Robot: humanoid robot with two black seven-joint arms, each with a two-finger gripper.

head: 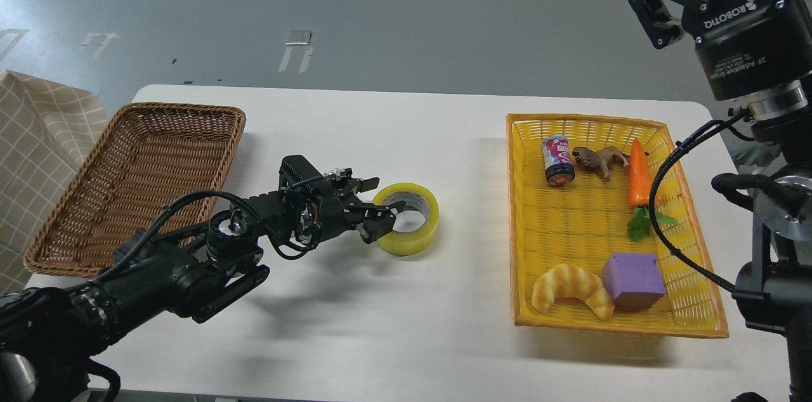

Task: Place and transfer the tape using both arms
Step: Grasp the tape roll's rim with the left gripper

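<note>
Left gripper (375,205) straddles the near-left wall of the tape (408,218), jaws part-open, grip unconfirmed; roll may slip on lifting. Right gripper (660,6) open, empty.

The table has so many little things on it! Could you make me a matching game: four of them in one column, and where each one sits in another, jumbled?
Things:
1. tape
2. croissant
3. carrot
4. brown basket

Places:
A. near left corner of the yellow basket
B. left end of the table, nothing in it
C. far side of the yellow basket, beside the toy animal
D. bare tabletop, at the left end effector

Pairs: 1-D, 2-A, 3-C, 4-B
</note>
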